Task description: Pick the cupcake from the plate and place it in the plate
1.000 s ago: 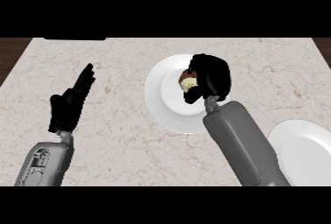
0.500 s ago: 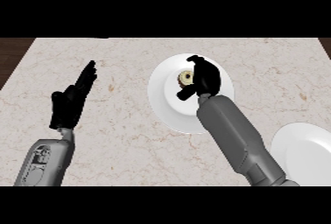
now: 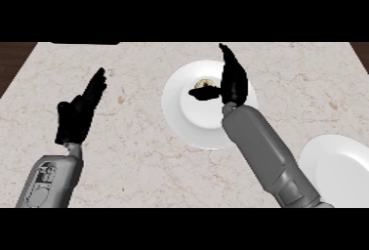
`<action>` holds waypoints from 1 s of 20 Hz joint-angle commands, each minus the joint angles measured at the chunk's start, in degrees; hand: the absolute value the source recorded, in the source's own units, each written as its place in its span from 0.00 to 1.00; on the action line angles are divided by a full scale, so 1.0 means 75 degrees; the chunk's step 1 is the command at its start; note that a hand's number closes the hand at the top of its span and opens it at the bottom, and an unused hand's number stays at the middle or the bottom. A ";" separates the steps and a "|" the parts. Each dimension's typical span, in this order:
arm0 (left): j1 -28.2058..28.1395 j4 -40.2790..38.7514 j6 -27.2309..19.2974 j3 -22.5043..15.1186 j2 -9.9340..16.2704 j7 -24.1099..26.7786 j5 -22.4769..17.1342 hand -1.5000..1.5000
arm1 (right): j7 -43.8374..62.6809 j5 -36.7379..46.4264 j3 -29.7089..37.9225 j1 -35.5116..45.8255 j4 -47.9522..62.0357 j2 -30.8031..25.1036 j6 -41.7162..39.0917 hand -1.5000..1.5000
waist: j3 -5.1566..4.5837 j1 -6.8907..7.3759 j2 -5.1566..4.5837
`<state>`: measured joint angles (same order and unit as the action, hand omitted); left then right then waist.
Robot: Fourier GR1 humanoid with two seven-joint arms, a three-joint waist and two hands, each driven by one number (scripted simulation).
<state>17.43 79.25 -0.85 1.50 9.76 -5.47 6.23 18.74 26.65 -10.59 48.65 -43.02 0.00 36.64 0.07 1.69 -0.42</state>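
A small cupcake (image 3: 207,82) with a pale top sits in the upper part of a white plate (image 3: 189,119) at the counter's middle. My right hand (image 3: 235,87) stands over that plate just right of the cupcake, open, fingers straight and pointing away. Its thumb reaches left along the cupcake's near side and hides the cupcake's lower part. Whether the thumb touches it I cannot tell. A second white plate (image 3: 338,168) lies bare at the lower right. At the left, my left hand (image 3: 75,116) rests open with fingers up, far from both plates.
The marble counter (image 3: 130,161) ends in a dark edge along the top and at the left corner. My right forearm (image 3: 263,156) crosses the first plate's lower right rim.
My right hand went from curled over the cupcake to straight fingers beside it, shifting slightly left and up. The cupcake stays on the plate. The left hand has barely moved.
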 commanded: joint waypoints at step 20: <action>-0.0204 0.0336 0.0016 0.0219 -0.0014 -0.0115 0.0029 0.50 | -0.0853 -0.2105 0.1592 -0.5873 -0.6561 -0.2354 -0.1406 0.00 | -0.0009 -0.0275 0.0065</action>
<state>14.27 81.48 -0.57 3.18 10.10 -5.38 6.08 13.93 12.93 -1.25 9.95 -87.88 -15.46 29.55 0.00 -0.74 0.18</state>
